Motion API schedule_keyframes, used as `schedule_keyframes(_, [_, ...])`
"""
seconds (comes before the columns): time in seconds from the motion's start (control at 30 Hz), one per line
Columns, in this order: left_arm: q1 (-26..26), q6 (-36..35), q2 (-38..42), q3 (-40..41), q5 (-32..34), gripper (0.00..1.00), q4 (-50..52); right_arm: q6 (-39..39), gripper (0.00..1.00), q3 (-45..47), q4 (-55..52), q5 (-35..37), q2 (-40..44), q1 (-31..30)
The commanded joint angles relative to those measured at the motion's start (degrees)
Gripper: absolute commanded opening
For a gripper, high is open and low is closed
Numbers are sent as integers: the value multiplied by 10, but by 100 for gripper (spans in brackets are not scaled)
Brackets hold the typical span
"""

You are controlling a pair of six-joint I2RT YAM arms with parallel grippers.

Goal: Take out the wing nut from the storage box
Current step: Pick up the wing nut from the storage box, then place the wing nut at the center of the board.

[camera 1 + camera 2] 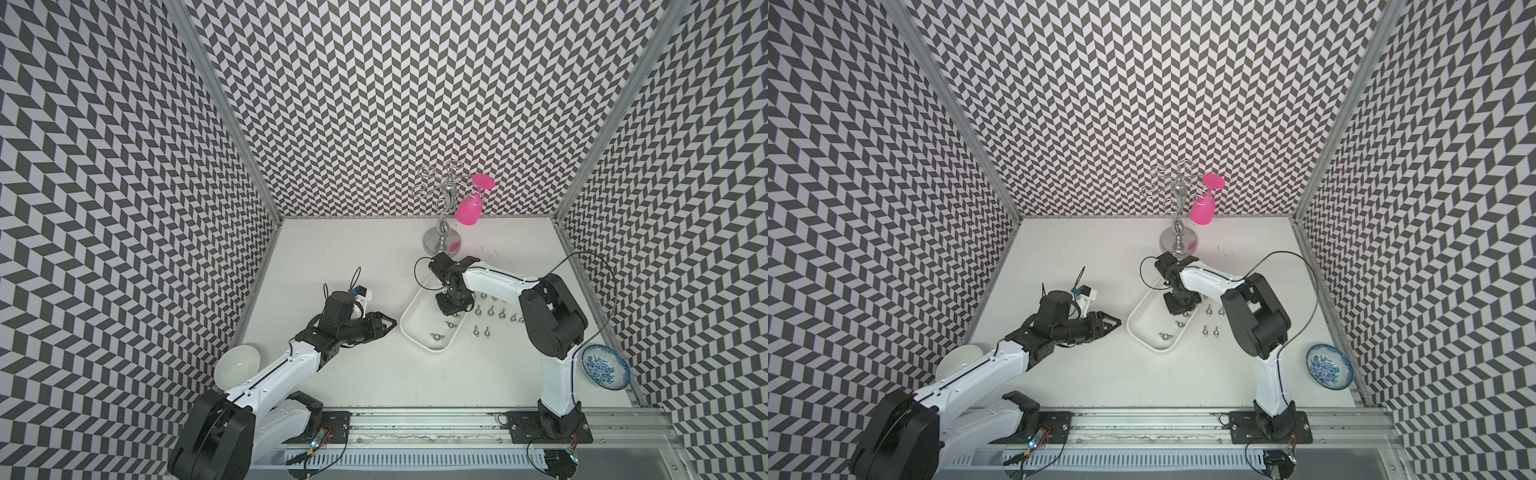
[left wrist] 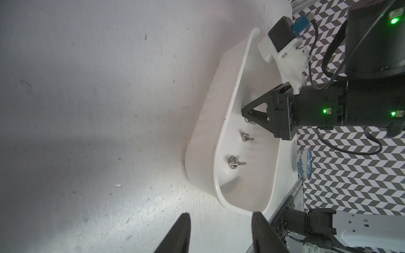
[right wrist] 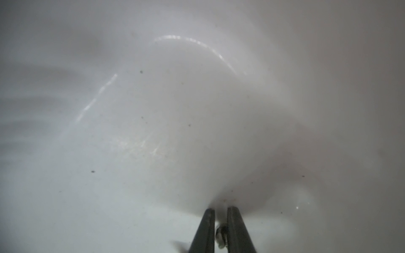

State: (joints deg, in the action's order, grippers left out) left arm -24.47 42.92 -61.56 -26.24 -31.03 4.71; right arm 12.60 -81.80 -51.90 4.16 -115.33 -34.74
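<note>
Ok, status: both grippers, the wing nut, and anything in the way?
Left gripper open, beside storage box. Right gripper shut on wing nut, down in box. Two other wing nuts nearby, untouched.

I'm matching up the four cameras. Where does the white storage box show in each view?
In a top view: storage box just below and right of picture centre.
In a top view: just below picture centre.
Left wrist: right of centre, its wall running top to bottom.
Right wrist: its floor fills the picture.
Shared landmark: right gripper inside it, fingers closed on a wing nut.
</note>
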Motion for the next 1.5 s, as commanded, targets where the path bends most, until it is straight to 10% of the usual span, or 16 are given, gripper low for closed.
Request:
schedule_keyframes(0.0, [7,-16,0,-7,-10,49,-7,-1,10,-3,-14,13,-17,1])
schedule_keyframes(0.6, [8,-61,12,-87,30,48,67,53,0,23,47,79,129,4])
schedule_keyframes(0.9, [-116,-68,-57,-212,67,48,68,151,0,170,101,180,311,91])
schedule_keyframes(1.47, [-260,-36,-167,-278,76,48,6,177,0,373,191,29,382,201])
